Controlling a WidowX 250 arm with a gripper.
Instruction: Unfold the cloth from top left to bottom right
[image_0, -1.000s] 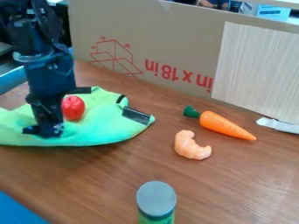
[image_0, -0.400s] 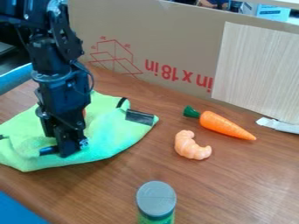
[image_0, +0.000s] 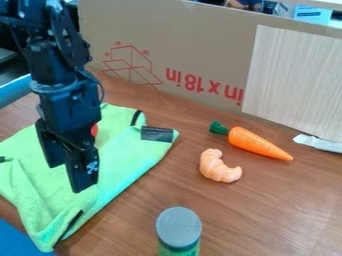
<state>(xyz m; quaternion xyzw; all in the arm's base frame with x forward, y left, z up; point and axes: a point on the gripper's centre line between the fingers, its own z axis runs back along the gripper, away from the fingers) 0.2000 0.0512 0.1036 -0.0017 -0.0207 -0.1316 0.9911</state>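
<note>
The black gripper (image_0: 69, 176) hangs over the left part of the table, above the middle of the green cloth (image_0: 123, 162), with its two fingers apart and nothing visible between them. Spread over the table's left side, the cloth has creases at its lower left, and one corner with a dark strip points toward the bottom edge of the view. A dark patch lies on its right corner. The arm covers part of the cloth.
Partly behind the arm, a red object (image_0: 94, 131) rests on the cloth. To the right are a carrot (image_0: 257, 144) and a croissant-shaped toy (image_0: 218, 167). A grey-lidded container (image_0: 178, 227) stands at the front; cardboard (image_0: 200, 50) borders the back.
The gripper moved toward the front, then opened and let go of the cloth. The cloth's front part has dropped flatter and now extends farther toward the bottom left.
</note>
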